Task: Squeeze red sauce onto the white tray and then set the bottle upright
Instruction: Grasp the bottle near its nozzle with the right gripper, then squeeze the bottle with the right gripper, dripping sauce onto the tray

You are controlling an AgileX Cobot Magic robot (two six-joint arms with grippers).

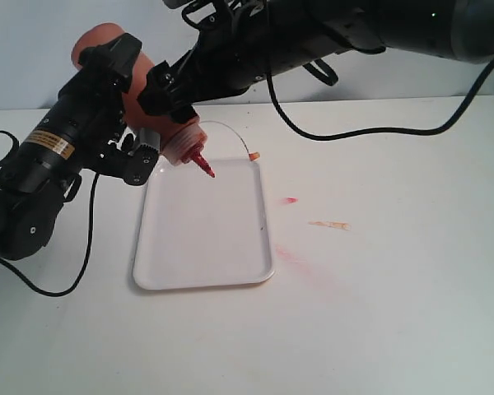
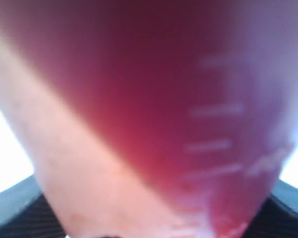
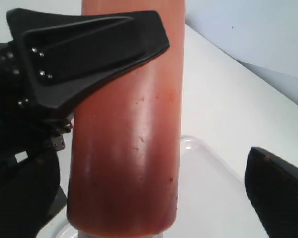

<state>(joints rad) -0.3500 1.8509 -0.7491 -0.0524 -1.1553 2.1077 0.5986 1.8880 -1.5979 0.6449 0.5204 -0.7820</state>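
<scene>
Bottle point(image 1: 181, 138) is held clear of the desk point(image 1: 395, 313) and tipped steeply, its nozzle point(image 1: 203, 164) aimed down over the middle of the tray's far part. The tip sits over the tray; contact unclear. The tilt sends the sauce point(image 2: 139, 89) toward the nozzle end; the left wrist view shows mostly the blurred red bottle close up.

Left: the left arm point(image 1: 49, 156) carries the weight. The left jaws are closed on the bottle's body toward its base, 1 above and 1 below.

Middle: the right arm point(image 1: 255, 41) reaches across, with the right jaws either side of the bottle nearer its shoulder. The right wrist view shows a clear gap between the bottle and 1 finger point(image 3: 278, 193), so I read them as open and not yet pressing. Likely split: 1 arm holds, 1 squeezes.

Tray lies flat and bare white. No sauce on it and no stream from the nozzle; squeeze judged not yet begun.

Right: the strap point(image 1: 230, 130) arcs out from the neck over the tray's far edge. Beyond it, 3 faint pink smears point(image 1: 290, 200) mark the desk off the tray, so aim matters here.
</scene>
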